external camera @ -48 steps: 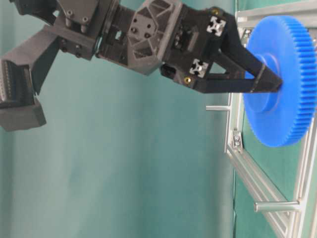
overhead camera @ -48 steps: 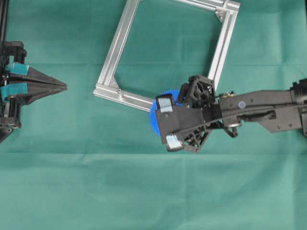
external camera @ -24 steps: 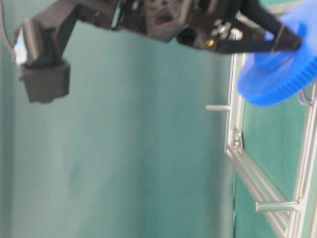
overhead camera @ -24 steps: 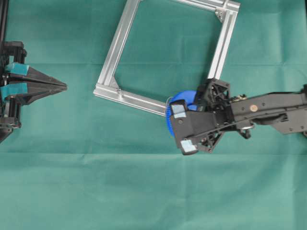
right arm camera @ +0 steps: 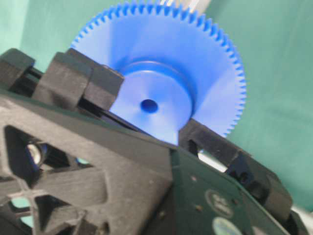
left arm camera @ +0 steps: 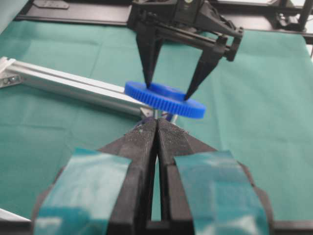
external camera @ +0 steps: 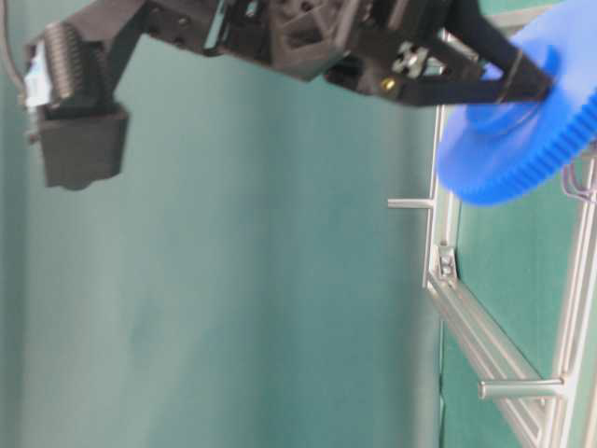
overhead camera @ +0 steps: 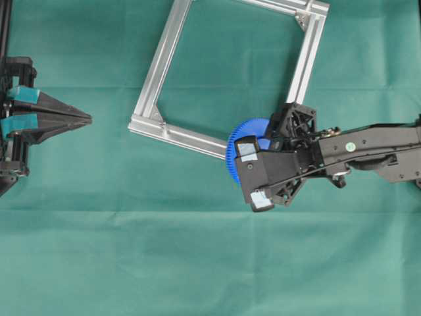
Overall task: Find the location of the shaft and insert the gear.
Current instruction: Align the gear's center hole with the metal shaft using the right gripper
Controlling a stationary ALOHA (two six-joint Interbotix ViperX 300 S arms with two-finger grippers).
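Note:
The gear (overhead camera: 241, 139) is a flat bright-blue toothed wheel with a raised hub (right arm camera: 149, 105). My right gripper (left arm camera: 167, 90) is shut on that hub and holds the gear tilted above the near end of the aluminium frame (overhead camera: 158, 66). In the table-level view the gear (external camera: 518, 140) hangs off the fingertips (external camera: 532, 79). Thin silvery wire loops (external camera: 576, 182) show right under its edge. The shaft itself is hidden by the gear. My left gripper (overhead camera: 87, 118) is shut and empty at the far left, pointing at the gear (left arm camera: 164, 98).
Two other short metal pins (external camera: 410, 202) (external camera: 518, 387) stick out from the frame rail (external camera: 485, 336). Green cloth (overhead camera: 164, 263) covers the table. The frame rail (left arm camera: 73, 85) runs left of the gear in the left wrist view.
The right gripper carried the gear to the right along the frame's near rail and tilted it. It has barely moved in the last half second. The left arm stayed still.

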